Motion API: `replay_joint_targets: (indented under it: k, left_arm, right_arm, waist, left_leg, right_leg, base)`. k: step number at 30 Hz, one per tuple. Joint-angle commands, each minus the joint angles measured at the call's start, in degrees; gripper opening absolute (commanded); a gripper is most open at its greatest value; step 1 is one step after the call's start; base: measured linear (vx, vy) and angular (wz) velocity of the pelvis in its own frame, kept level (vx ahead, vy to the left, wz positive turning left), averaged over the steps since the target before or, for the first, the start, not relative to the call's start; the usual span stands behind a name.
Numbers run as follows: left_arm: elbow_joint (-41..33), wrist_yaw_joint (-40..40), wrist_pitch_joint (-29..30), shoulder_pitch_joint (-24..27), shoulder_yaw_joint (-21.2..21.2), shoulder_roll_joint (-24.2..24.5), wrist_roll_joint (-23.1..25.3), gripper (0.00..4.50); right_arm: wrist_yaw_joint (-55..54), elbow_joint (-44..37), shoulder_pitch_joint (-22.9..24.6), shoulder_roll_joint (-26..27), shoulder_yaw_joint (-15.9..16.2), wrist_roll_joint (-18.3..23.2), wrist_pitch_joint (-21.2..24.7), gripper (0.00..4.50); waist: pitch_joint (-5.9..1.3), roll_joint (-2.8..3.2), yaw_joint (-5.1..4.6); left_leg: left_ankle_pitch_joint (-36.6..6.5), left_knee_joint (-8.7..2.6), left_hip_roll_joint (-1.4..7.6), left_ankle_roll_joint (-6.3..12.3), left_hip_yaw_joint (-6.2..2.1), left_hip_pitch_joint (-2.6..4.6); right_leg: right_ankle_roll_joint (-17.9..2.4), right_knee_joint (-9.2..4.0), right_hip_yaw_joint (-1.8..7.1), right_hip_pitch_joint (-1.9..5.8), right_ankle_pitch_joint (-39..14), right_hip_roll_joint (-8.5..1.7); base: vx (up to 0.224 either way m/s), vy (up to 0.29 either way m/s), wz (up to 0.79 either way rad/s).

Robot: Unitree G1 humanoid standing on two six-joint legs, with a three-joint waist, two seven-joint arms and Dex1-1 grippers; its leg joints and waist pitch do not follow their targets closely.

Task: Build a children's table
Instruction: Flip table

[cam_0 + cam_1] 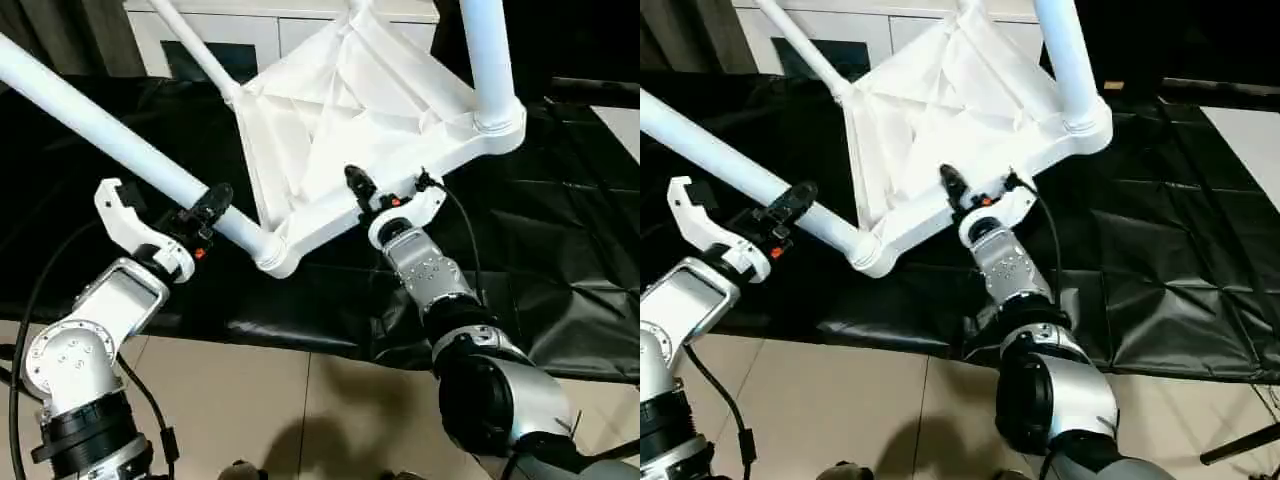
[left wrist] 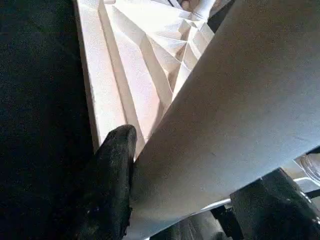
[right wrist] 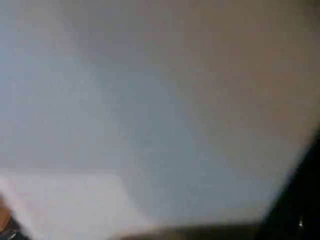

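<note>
White ribbed table top (image 1: pixel 340 110), black cover (image 1: pixel 560 260)

A large table (image 1: pixel 560 300) draped in glossy black sheeting, creased into square folds, spans the scene from left to right. Its near edge hangs above a floor (image 1: pixel 270 400) of pale beige tiles with thin grout lines, where soft shadows fall. Along the far side stands a white cabinet (image 1: pixel 250 30) with glass doors, dark behind the panes. A dark curtain (image 1: pixel 60 30) hangs at far left. At far right, a pale surface (image 1: pixel 622 125) meets the black covering.
</note>
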Motion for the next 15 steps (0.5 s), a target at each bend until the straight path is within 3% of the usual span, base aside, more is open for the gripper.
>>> replay_joint_targets:
  k: [1,10,13,14,15]
  left_arm:
    - [-1.37,-2.67,0.27,-0.22,-0.26,-0.82,-5.08,2.5]
    - [-1.11,-2.86,-0.34,0.12,-0.96,-0.11,-4.94,2.5]
    - [-1.39,-2.13,-1.11,0.54,-2.19,1.14,-1.86,2.5]
    - [-1.19,-2.69,-1.16,0.73,-2.01,1.48,-2.24,3.06]
    - [-1.14,-2.69,-1.46,0.77,-1.85,1.61,-2.11,3.19]
  right_arm:
    - [-0.04,0.06,-0.78,-0.12,0.18,-0.17,-0.44,3.69]
    - [0.41,-0.62,-0.15,0.04,0.73,-1.32,-1.89,2.85]
    - [0.15,-1.55,0.07,0.03,1.2,-1.87,-2.55,2.56]
    - [0.04,-2.35,0.26,0.03,1.72,-2.57,-3.09,2.45]
    - [-0.07,-2.7,0.35,0.0,1.96,-2.93,-3.32,2.43]
  waist:
    - [-5.45,-0.57,0.0]
    - [-5.47,-0.51,-0.05]
    - [-5.45,-0.53,0.0]
    - [-5.45,-0.54,-0.02]
    - [-5.43,-0.59,-0.08]
  left_leg:
    - [-9.64,-3.39,-1.45,1.93,1.39,1.07]
    - [-9.64,-3.23,-1.49,2.11,1.39,1.08]
    - [-10.33,-3.26,-1.46,1.96,1.36,1.13]
    - [-10.18,-3.26,-1.47,1.84,1.34,1.08]
    - [-10.03,-3.23,-1.48,1.74,1.38,1.07]
  right_leg:
    - [-10.02,-2.87,0.19,3.91,-8.13,0.49]
    - [-10.61,-2.74,0.17,3.93,-7.76,0.53]
    - [-10.38,-2.79,0.16,3.87,-8.87,0.49]
    - [-10.09,-2.76,0.18,3.87,-8.96,0.5]
    - [-10.09,-2.76,0.2,3.84,-8.93,0.52]
  base:
    - [0.0,0.0,0.0]
    - [0.0,0.0,0.0]
    - [0.0,0.0,0.0]
    - [0.0,0.0,0.0]
    - [0.0,0.0,0.0]
